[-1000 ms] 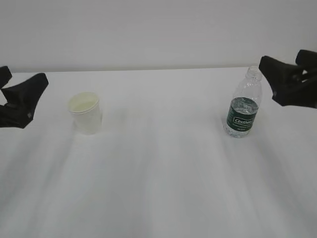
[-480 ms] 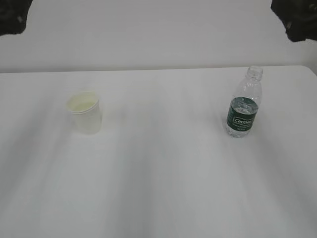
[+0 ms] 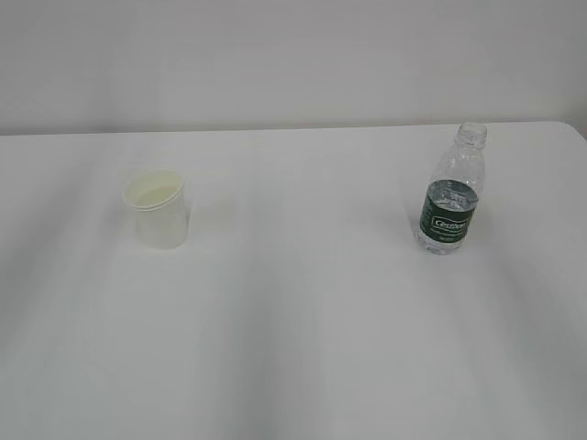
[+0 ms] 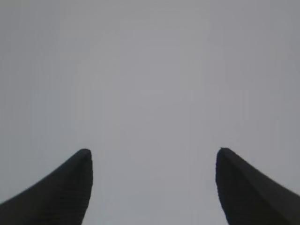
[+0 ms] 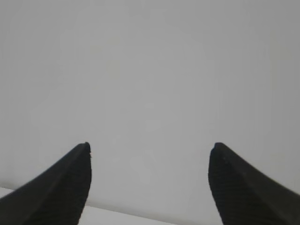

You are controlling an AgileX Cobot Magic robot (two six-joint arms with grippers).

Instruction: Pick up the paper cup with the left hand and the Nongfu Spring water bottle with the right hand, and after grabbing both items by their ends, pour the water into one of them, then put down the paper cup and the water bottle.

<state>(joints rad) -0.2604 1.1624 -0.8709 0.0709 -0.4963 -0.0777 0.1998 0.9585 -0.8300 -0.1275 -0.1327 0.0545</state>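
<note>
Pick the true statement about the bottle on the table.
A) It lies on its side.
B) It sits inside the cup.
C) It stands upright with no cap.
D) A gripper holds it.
C: the bottle stands upright, its neck open, apart from the paper cup.

left pincer [image 4: 153, 152]: jaws spread wide, empty | right pincer [image 5: 150, 146]: jaws spread wide, empty

A paper cup [image 3: 158, 209] stands on the table [image 3: 293, 348] at nine o'clock. The Nongfu Spring water bottle [image 3: 451, 194] stands upright at three o'clock, well apart.
</note>
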